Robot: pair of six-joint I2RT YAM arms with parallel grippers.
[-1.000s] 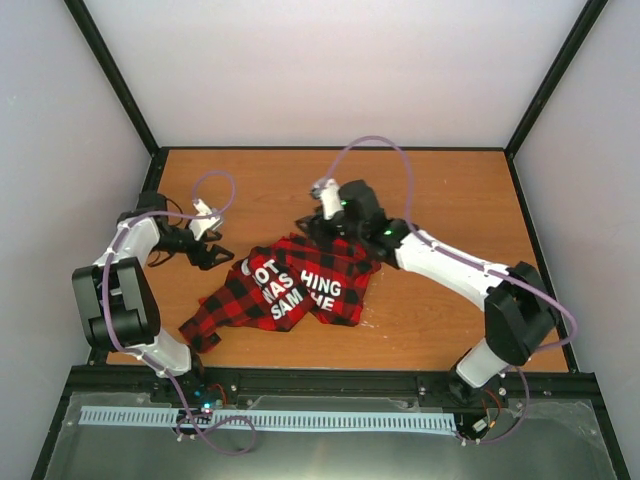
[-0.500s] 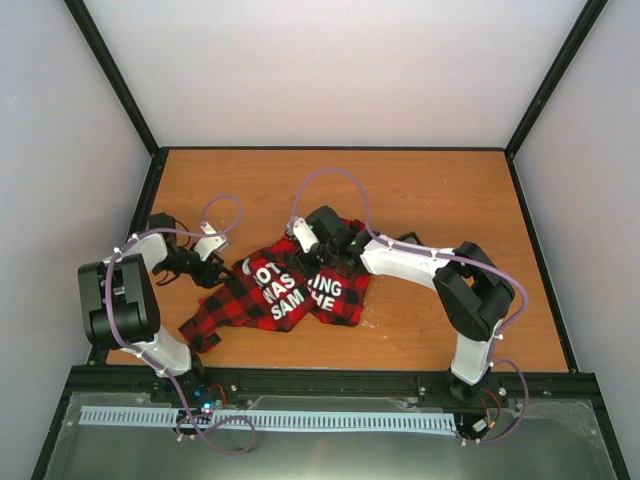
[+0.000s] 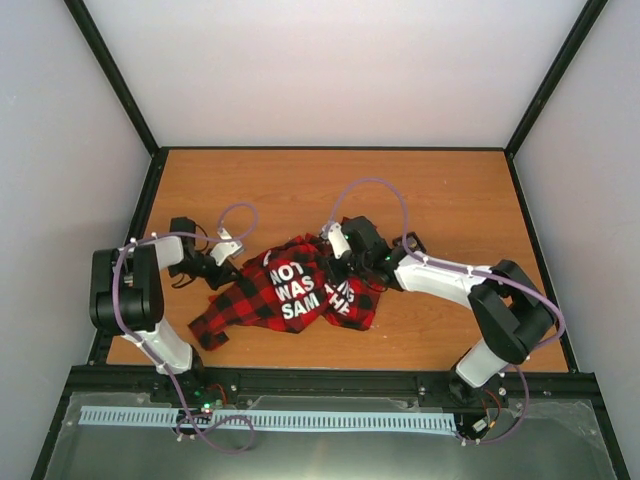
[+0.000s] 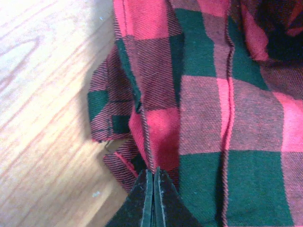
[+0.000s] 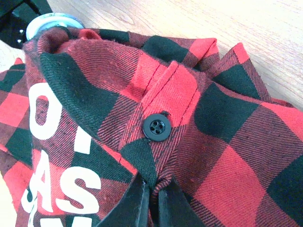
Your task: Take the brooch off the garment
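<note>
The garment (image 3: 290, 290), a red-and-black checked shirt with white letters, lies bunched in the middle of the table. My left gripper (image 3: 224, 263) is at its left edge. In the left wrist view the gripper (image 4: 154, 173) is shut on a folded hem of the garment (image 4: 203, 109). My right gripper (image 3: 340, 263) is at the shirt's upper right. Its fingers (image 5: 152, 185) are shut on a ridge of the garment (image 5: 222, 142), just below a black button (image 5: 156, 127). I cannot make out the brooch in any view.
The shirt rests on an orange wooden table (image 3: 450, 190) with black rails and white walls around it. A round pale-blue-rimmed thing (image 5: 52, 21) peeks out behind the shirt's top fold; I cannot tell what it is.
Both grippers have gone from open to shut on the shirt. The left gripper has moved right to the shirt's edge. The shirt has shifted slightly right and bunched up.
</note>
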